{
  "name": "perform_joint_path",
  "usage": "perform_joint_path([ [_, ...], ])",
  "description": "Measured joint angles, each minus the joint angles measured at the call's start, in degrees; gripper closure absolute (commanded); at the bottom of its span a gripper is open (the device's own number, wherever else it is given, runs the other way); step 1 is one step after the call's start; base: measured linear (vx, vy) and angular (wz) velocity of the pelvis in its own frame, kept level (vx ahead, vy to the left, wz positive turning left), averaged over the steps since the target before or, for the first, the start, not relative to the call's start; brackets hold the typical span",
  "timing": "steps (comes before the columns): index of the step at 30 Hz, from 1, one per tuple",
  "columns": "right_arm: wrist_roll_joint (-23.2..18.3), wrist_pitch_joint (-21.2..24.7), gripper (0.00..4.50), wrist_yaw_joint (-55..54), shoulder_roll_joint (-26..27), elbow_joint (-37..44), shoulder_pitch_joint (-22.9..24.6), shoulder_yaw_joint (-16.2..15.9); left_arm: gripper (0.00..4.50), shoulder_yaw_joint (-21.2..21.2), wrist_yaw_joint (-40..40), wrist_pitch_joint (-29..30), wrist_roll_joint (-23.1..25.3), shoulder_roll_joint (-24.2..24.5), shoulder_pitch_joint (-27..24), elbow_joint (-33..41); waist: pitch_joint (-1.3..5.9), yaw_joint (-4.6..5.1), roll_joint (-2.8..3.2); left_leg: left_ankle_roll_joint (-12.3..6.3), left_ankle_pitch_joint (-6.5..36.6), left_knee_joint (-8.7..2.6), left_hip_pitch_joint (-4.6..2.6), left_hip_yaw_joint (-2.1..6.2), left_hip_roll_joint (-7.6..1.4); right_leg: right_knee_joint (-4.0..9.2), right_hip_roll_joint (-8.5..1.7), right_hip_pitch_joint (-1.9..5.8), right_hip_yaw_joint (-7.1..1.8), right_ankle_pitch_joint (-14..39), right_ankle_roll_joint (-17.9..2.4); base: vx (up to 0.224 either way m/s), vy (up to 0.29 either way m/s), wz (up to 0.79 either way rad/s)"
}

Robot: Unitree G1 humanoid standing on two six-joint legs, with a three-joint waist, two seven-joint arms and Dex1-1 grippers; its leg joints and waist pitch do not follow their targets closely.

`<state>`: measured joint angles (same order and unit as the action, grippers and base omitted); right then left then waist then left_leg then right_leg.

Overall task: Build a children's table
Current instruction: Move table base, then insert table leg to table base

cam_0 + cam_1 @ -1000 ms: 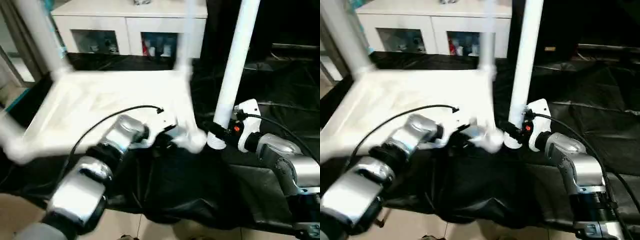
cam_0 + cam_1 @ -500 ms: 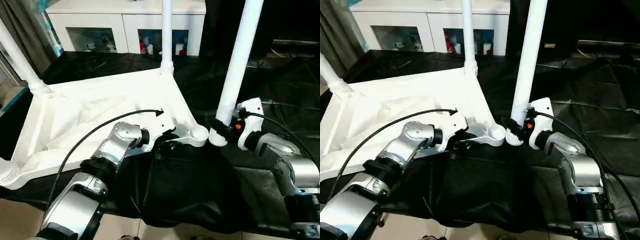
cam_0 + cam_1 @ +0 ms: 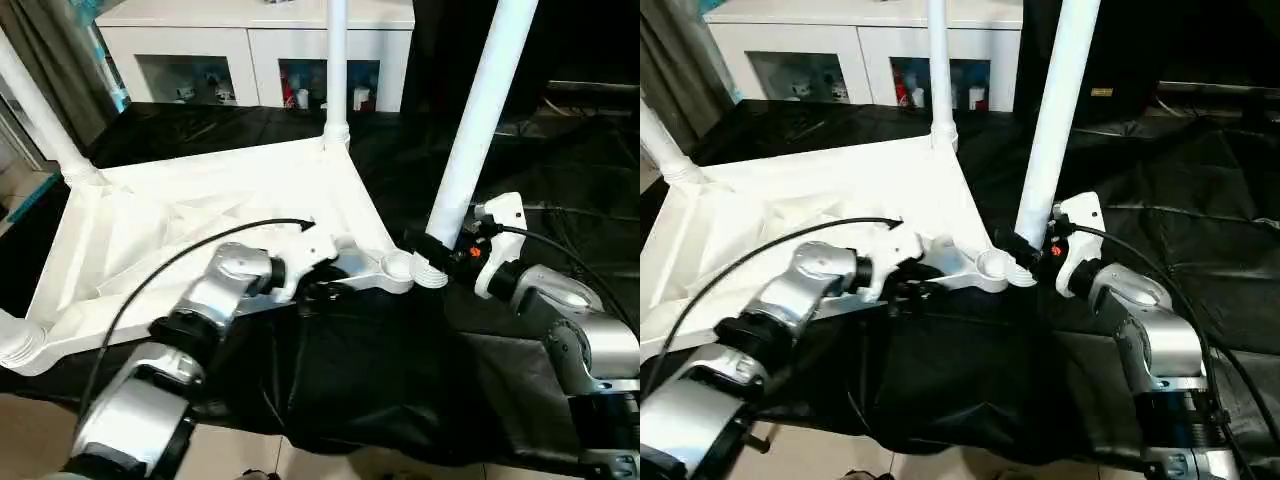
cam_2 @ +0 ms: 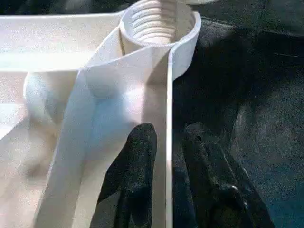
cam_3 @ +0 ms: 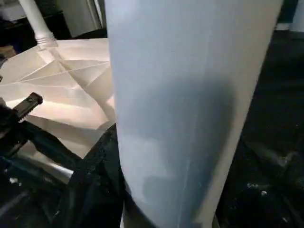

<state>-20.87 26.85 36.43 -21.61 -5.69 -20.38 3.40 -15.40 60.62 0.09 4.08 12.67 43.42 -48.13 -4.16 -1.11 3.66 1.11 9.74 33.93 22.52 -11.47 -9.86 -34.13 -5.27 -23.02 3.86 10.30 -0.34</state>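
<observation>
Meanwhile, left gripper fingers straddle the rim of the upturned tabletop beside its empty corner socket; right gripper fingers clasp the fourth leg, its flared end apparently just beside that socket. Next: seat it. The leg's top runs out of frame.

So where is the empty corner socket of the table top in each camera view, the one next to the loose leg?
Left eye view: empty corner socket at the table top's near right corner, beside the loose leg.
Right eye view: at centre, beside the leg's flared end.
Left wrist view: threaded ring beyond the left gripper.
Right wrist view: not in it.
Shared landmark: the table top's ribbed underside.
</observation>
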Motion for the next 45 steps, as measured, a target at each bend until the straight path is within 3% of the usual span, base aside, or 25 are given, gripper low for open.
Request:
perform_joint_path([
  [2,0.00,-0.04,2.58,0.15,0.00,0.00,0.00,0.00,3.59,0.00,0.34,0.00,-0.04,0.00,0.00,0.00,0.00,-0.35,0.00,0.00,0.00,0.00,0.00,0.00,0.00,0.00,0.00,0.00,0.00,0.00,0.00,0.000,0.000,0.00],
  [6,-0.05,-0.08,2.58,0.68,0.04,0.00,-0.02,0.00,3.71,0.58,0.45,-0.47,-0.58,-0.03,0.01,-0.84,0.00,-0.87,0.00,0.00,0.00,0.00,0.00,-0.01,0.00,0.00,0.00,0.00,0.00,0.00,0.00,0.000,0.000,0.00],
  [14,0.01,-0.11,2.58,1.64,0.27,-0.53,-1.30,-0.86,4.46,0.95,1.23,-0.58,-1.02,0.04,0.14,-1.62,0.00,-0.73,0.00,0.00,-0.01,0.00,-0.07,-0.02,0.00,-0.04,0.00,0.02,-0.01,-0.01,0.00,0.000,0.000,0.00],
  [25,3.20,-2.06,2.58,4.28,1.03,-10.91,-8.60,-4.08,4.50,-1.10,5.49,-2.60,-0.40,1.55,-0.30,-0.05,0.05,-1.10,-0.16,-0.25,-0.14,0.02,-0.02,-0.05,-0.04,-0.08,0.00,-0.03,0.02,0.00,0.00,0.000,0.000,0.00],
  [45,3.28,1.40,2.59,9.59,-1.37,-10.17,-8.41,-7.02,4.50,-1.78,6.07,-3.16,0.13,2.04,-0.24,-0.08,0.12,-1.57,-0.49,0.01,0.00,0.21,-0.06,-0.06,-0.05,-0.22,0.00,0.02,-0.04,-0.03,-0.05,0.000,0.000,0.00],
])
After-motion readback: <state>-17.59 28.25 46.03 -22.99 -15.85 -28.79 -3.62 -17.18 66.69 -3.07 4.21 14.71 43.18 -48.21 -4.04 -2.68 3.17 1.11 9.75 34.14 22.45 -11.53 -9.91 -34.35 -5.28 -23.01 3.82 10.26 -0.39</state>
